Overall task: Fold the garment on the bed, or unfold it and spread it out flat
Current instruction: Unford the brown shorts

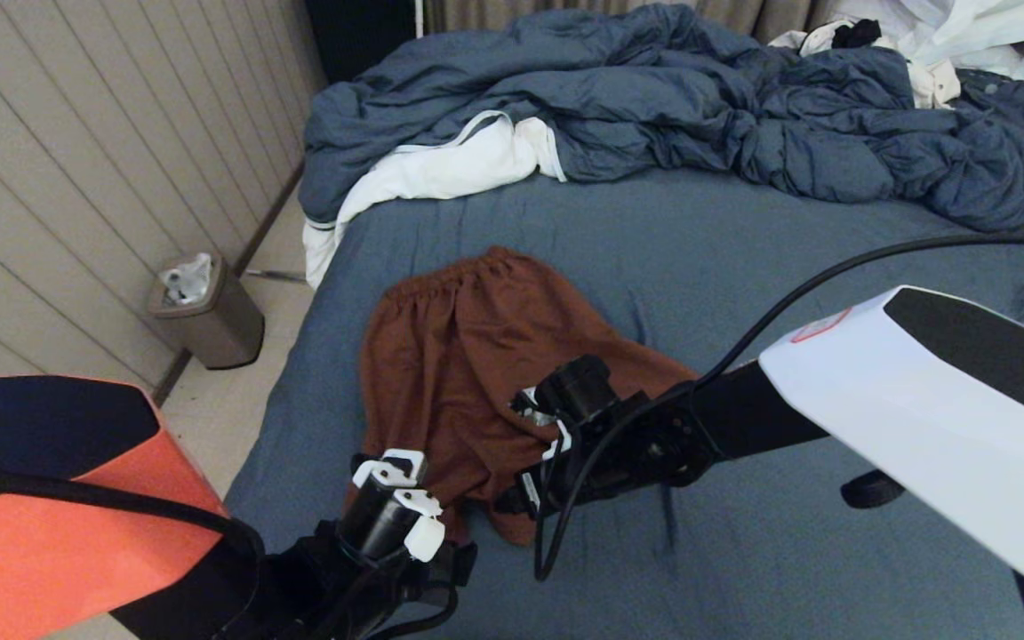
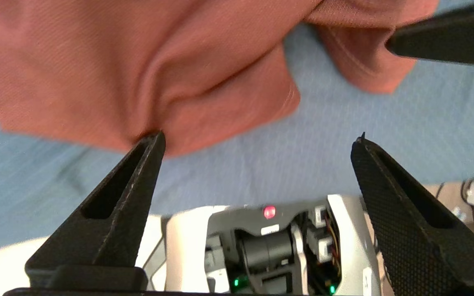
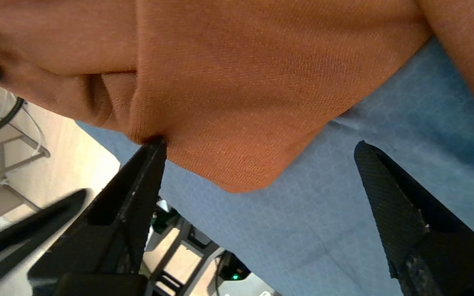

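The rust-brown garment [image 1: 459, 356] lies on the dark blue-grey bed [image 1: 743, 267], its gathered waistband at the far end and its leg hems toward me. No drawstring or logo shows. My left gripper [image 1: 392, 507] hangs over the near left hem. It is open [image 2: 259, 137], one fingertip [image 2: 154, 144] touching the garment's edge [image 2: 138, 61], with only sheet between the fingers. My right gripper [image 1: 556, 418] is over the near right hem. It too is open [image 3: 259, 143], one fingertip [image 3: 154, 150] against a hem corner of the garment [image 3: 241, 82].
A rumpled blue duvet [image 1: 699, 98] fills the far side of the bed, with white clothes [image 1: 441, 169] at its left and more white clothes [image 1: 948, 36] at the far right. A metal bin [image 1: 205, 311] stands on the floor by the panelled wall left of the bed.
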Available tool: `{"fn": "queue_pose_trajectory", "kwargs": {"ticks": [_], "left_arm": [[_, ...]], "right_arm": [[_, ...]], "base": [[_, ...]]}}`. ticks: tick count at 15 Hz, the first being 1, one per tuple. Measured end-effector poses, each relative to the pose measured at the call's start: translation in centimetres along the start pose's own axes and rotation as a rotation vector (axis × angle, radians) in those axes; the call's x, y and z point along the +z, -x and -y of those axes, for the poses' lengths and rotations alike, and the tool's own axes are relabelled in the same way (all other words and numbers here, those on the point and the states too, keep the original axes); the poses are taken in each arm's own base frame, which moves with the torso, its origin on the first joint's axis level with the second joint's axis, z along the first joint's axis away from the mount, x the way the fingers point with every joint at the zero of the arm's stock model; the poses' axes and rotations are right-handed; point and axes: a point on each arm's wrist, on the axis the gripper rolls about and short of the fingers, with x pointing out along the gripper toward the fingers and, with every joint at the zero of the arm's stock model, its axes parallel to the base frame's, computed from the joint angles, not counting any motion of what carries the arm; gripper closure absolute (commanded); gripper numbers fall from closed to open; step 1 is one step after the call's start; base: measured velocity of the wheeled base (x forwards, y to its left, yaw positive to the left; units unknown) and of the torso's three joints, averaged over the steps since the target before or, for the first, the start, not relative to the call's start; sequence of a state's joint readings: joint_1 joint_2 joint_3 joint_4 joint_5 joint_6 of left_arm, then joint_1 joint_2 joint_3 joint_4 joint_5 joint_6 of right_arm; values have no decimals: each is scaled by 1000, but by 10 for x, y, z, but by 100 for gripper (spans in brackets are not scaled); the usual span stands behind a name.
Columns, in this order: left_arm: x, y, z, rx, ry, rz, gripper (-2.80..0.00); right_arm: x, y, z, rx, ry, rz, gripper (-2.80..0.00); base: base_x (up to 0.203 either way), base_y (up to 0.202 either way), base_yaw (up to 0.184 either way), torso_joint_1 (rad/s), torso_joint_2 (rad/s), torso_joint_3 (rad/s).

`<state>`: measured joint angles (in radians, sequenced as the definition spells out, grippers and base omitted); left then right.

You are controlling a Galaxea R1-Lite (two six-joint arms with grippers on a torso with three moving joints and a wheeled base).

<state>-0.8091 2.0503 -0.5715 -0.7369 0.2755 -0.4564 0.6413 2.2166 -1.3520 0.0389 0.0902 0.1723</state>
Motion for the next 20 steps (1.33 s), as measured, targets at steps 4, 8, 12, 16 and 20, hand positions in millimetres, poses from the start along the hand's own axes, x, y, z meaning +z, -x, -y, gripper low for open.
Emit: {"fn": "queue_pose_trajectory", "kwargs": {"ticks": [4,8,12,16,20], "left_arm": [[1,-24,4,45,6,40,-280],[0,-40,-2,123,9,54,-280],[5,-46,-13,160,18,59,0],[5,-43,-19,174,12,57,0],[6,-36,-20,168,16,67,0]], "right_arm": [[0,-8,-1,1,-17,-1,-280],[0,-10,0,0,-27,-3,0],[1,-10,-1,1,-32,1,0],[1,-9,-1,-1,-31,2,0],[0,-10,0,-2,-31,-2,0]], "base": [[0,0,0,0,0,0],[0,0,0,0,0,0],[0,0,0,0,0,0],[0,0,0,0,0,0],[0,0,0,0,0,0]]}}
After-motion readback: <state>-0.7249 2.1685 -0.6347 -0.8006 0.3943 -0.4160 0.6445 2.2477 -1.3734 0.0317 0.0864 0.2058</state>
